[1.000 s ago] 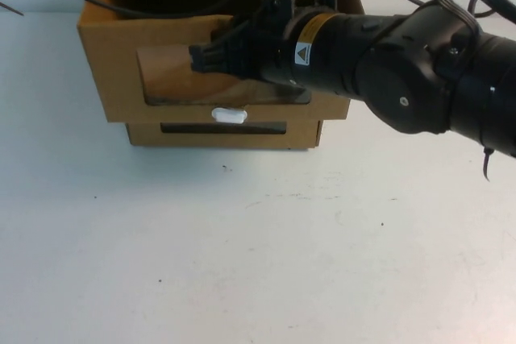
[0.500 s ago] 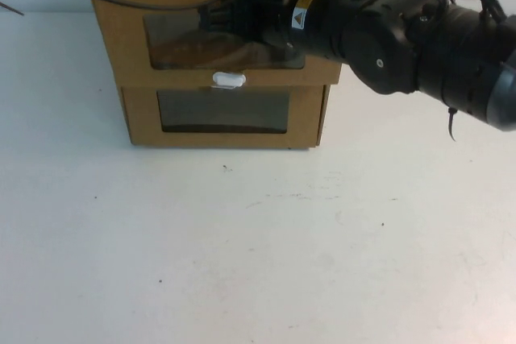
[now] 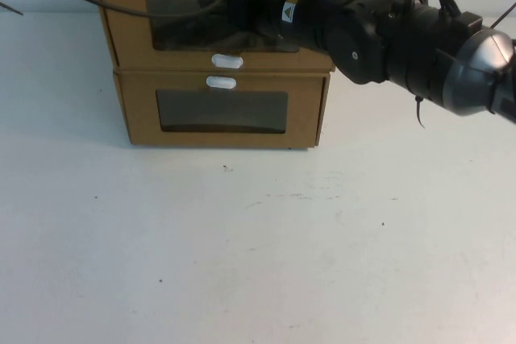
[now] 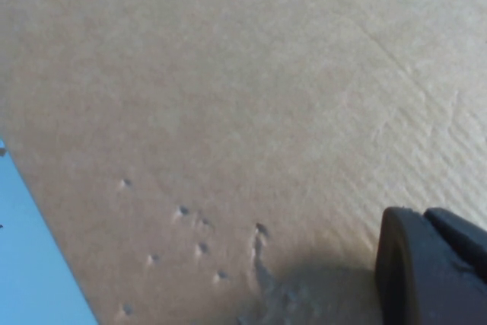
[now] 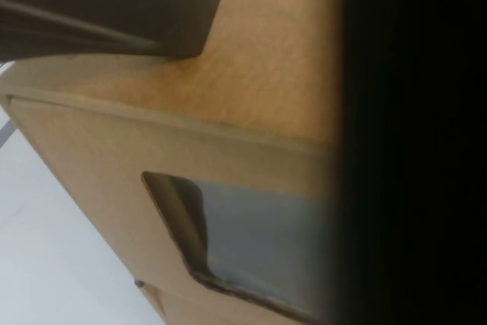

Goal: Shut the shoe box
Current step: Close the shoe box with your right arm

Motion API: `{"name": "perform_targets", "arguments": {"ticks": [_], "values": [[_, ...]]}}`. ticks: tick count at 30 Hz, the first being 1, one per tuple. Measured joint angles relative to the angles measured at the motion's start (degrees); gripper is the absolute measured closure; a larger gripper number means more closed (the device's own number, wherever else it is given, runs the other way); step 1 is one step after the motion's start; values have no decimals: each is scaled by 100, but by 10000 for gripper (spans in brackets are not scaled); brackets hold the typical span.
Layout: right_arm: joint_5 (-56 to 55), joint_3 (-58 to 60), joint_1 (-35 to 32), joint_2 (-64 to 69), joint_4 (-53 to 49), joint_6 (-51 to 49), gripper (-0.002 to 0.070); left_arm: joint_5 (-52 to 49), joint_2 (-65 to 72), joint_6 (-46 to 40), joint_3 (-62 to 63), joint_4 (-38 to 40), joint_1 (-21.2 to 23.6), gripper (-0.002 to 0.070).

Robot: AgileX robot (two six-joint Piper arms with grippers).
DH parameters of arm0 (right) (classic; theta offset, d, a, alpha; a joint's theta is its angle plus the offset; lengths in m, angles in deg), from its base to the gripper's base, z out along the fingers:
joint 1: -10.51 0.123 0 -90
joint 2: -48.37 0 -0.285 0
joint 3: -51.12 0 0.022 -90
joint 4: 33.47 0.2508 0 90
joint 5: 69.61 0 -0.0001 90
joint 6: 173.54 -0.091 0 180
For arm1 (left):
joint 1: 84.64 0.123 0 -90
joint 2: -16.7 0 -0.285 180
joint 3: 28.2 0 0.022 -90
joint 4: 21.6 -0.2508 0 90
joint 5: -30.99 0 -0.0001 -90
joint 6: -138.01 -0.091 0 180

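The shoe box (image 3: 218, 34) sat at the far edge of the white surface (image 3: 258, 239), stacked on top of a 2nd cardboard box (image 3: 222, 110). Its drawer front was pushed in, about flush w/ the front of the box below. Its clear window (image 3: 181, 22) faced the robot, and its small white tab (image 3: 226, 60) sat just under that window. The lower box had its own white tab (image 3: 221, 82) above its window, so the 2 tabs were close, one over the other.

The right arm (image 3: 387, 30) reached in from the right side. The right pincer (image 3: 242, 14) was up against the front of the shoe box, over the window. Couldn't tell if it was apart or together.

The left pincer (image 4: 434, 264) showed only in the left wrist view, as a dark bit very near plain brown cardboard (image 4: 228, 112) w/ small dents. Couldn't tell its state either. A black cable (image 3: 121, 7) ran across the top left of the shoe box.
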State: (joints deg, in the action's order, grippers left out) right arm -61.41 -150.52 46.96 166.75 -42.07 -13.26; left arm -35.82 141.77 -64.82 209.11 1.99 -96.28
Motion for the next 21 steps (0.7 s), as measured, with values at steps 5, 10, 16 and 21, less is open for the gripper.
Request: {"name": "perform_targets", "arguments": {"ticks": [5, 10, 16, 21], "values": [[406, -14, 0, -10, 105, 0, 687, 11, 0, -54, 0, 0, 0, 680], [1372, -14, 121, -239, 228, 309, 687, 72, -25, -171, 0, -30, 0, 680], [2372, -14, 502, -1055, 316, 624, 687, 60, -287, -182, 0, -126, 0, 680], [3482, -14, 836, -2021, 267, 691, 687, -110, -494, -189, 0, -131, 0, 680]]}}
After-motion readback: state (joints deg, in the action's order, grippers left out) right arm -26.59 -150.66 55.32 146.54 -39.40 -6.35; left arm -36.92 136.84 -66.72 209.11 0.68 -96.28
